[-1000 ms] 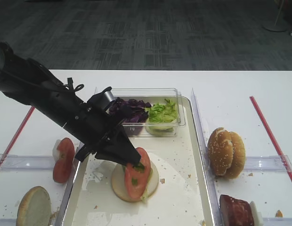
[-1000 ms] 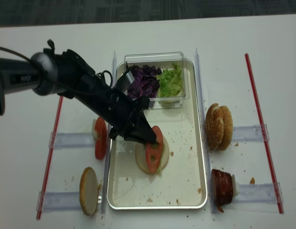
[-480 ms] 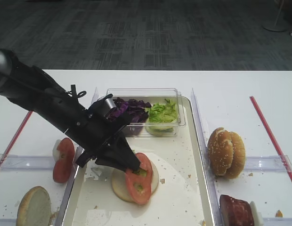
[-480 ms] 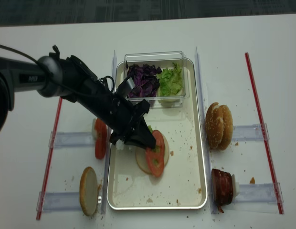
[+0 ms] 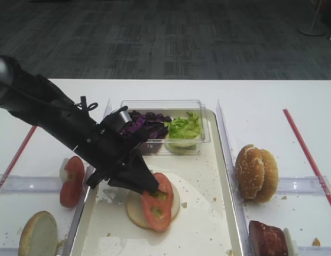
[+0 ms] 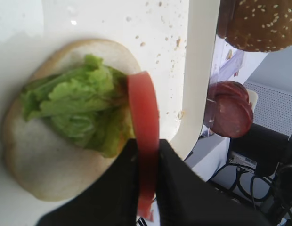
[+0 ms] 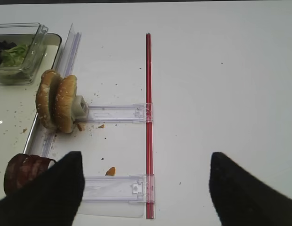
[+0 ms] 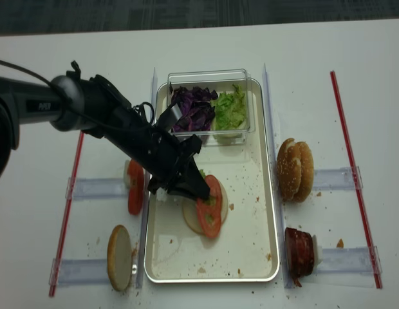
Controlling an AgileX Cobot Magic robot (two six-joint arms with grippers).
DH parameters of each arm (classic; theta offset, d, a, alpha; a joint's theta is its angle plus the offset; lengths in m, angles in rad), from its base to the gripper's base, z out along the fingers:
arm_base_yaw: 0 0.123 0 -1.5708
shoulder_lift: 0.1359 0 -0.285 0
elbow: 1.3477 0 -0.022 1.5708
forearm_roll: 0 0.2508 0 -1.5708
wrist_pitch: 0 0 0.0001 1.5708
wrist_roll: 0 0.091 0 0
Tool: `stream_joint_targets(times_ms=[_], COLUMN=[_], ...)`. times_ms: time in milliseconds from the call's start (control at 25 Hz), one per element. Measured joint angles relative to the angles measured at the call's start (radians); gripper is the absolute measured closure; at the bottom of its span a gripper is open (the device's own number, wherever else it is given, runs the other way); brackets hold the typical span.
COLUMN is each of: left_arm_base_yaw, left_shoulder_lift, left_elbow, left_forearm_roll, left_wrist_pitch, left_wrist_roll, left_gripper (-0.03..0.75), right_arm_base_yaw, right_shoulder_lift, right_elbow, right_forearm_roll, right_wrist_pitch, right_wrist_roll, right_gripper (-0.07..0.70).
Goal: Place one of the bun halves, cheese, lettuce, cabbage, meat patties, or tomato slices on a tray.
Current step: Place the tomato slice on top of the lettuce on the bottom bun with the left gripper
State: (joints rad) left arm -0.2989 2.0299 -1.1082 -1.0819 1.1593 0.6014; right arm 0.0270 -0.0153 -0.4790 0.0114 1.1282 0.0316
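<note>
While the left arm is reaching over the tray, the scene is reading left to right like this:

Far left: a bun half (image 5: 38,233) is standing on edge in a clear holder, beside the tray's left rim.
Tomato stack: spare tomato slices (image 5: 72,180) are standing on edge in a clear holder, just outside the tray.
Left gripper (image 5: 150,186): its jaws are pinching one tomato slice (image 5: 157,202) by the edge, holding it tilted over the bun base.
Tray (image 5: 219,224): a bun base (image 6: 42,155) is sitting in it, with lettuce (image 6: 75,110) lying on top; the held slice is leaning against that lettuce.
Tub (image 5: 165,105): it is sitting at the tray's far end, holding cabbage (image 5: 147,124) on the left and lettuce on the right.
Right of tray: sesame buns (image 5: 256,172) are standing on edge in a holder, with meat patties (image 5: 267,238) nearer the camera.
Right gripper (image 7: 141,193): its two dark fingers are hanging well apart over bare table, holding nothing.
</note>
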Motion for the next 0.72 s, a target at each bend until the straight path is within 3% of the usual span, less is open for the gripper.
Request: stream_joint_targets(times_ms=[480,720], left_arm_base_yaw=[0.0,0.002], left_shoulder_lift=[0.0,0.0], left_elbow=[0.0,0.0], left_forearm_roll=[0.0,0.0], left_wrist_pitch=[-0.018,-0.027], left_wrist_roll=[0.011,0.013], left_gripper=[0.659,0.584], right_arm_base_yaw=[0.0,0.0], right_shoulder_lift=[0.0,0.0], right_elbow=[0.0,0.0], right_forearm_roll=[0.0,0.0], right_wrist_pitch=[0.0,0.0], right_wrist_roll=[0.0,0.0], right_gripper=[0.061,0.061])
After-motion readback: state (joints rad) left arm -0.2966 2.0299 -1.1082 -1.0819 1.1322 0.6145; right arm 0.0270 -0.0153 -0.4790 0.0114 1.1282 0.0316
